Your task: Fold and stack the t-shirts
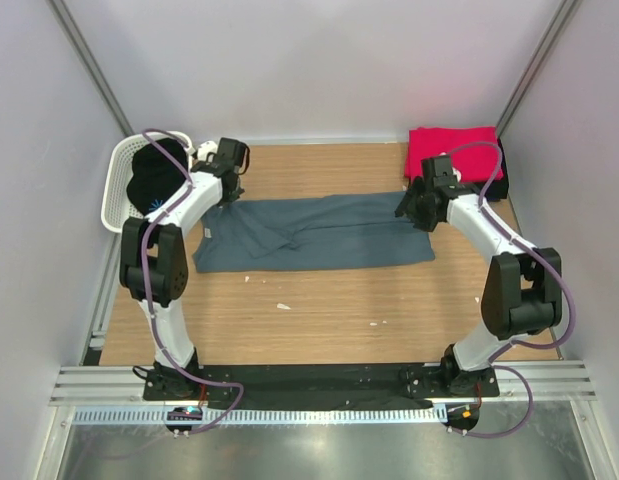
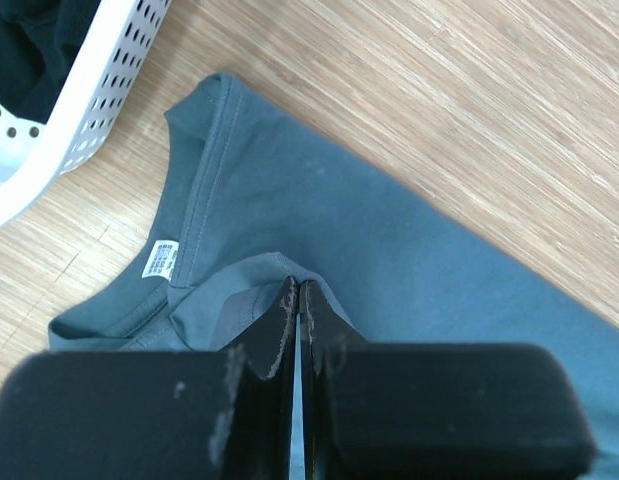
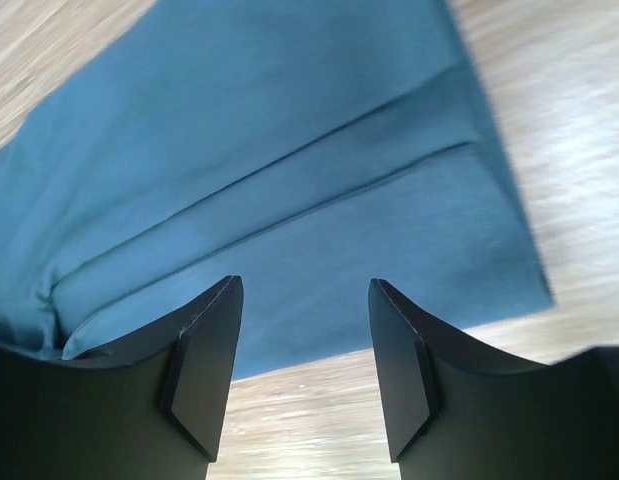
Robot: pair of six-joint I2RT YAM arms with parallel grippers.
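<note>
A large slate blue-grey t-shirt (image 1: 314, 232) lies folded into a long band across the middle of the table. My left gripper (image 1: 227, 192) is at its far left corner, by the collar. In the left wrist view it (image 2: 297, 285) is shut on a small raised fold of that t-shirt (image 2: 389, 230) beside the neck label (image 2: 161, 258). My right gripper (image 1: 407, 208) is at the shirt's far right end. In the right wrist view it (image 3: 304, 285) is open and empty, just above the t-shirt's (image 3: 289, 180) edge. A folded red t-shirt (image 1: 452, 150) lies on a dark one (image 1: 499, 186) at the back right.
A white perforated basket (image 1: 115, 190) stands at the back left and holds black t-shirts (image 1: 154, 180); its wall shows in the left wrist view (image 2: 89, 100), close to the collar. Bare wooden table (image 1: 319, 320) lies in front of the shirt. Grey walls close in both sides.
</note>
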